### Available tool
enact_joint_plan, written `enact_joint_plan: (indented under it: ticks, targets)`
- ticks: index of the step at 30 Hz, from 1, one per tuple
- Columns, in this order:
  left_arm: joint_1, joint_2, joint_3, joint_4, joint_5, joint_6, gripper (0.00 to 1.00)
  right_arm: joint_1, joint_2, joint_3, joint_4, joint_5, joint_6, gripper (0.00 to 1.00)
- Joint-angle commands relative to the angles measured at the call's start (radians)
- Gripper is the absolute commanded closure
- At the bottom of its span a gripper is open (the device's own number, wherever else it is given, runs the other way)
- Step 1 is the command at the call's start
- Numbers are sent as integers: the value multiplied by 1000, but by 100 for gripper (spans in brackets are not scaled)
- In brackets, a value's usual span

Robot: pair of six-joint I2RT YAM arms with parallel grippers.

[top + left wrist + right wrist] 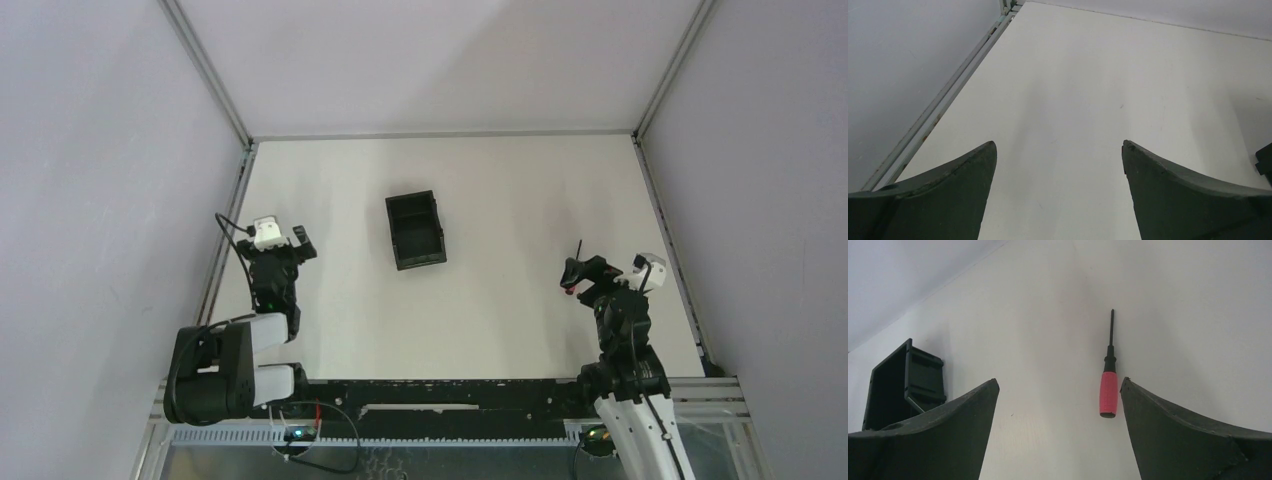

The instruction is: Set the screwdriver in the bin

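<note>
Lab enclosure, white table, grey panel walls

Top cam: fixed, high, behind the arm bases. It looks down and fwd over the whole table. It sits far off, so things read small. Bases run along the bottom edge, walls close in L, R and far side.

L wrist cam: low, close to the tabletop, faces fwd through the left gripper toward the far-left corner. Side rail runs up frame L.

R wrist cam: same low set-up, looks through the right gripper along the table. Screwdriver v. near, bin further off at L.

Overlap: top + R wrist share screwdriver and bin. Top + L wrist share the L rail and the table beside it. L vs R wrist: we can't tell any common patch.
</note>
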Motion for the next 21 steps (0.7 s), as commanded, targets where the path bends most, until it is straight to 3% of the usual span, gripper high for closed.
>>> enact_joint_plan:
  ticks: [1, 6, 10, 16, 21]
  targets:
    - [-4, 0, 13, 40, -2, 16, 0, -2, 15, 85, 11, 59, -5, 0]
    - [-4, 0, 13, 40, -2, 16, 0, -1, 83, 194, 161, -48, -172, 1]
    - [-4, 1, 13, 40, -1, 16, 0, -2, 271, 370, 164, -1, -209, 1]
    - [-4, 1, 14, 40, -3, 17, 0, -5, 747, 744, -107, 3, -305, 0]
    - [-4, 1, 13, 40, -1, 16, 0, -88, 1095, 929, -365, -50, -240, 0]
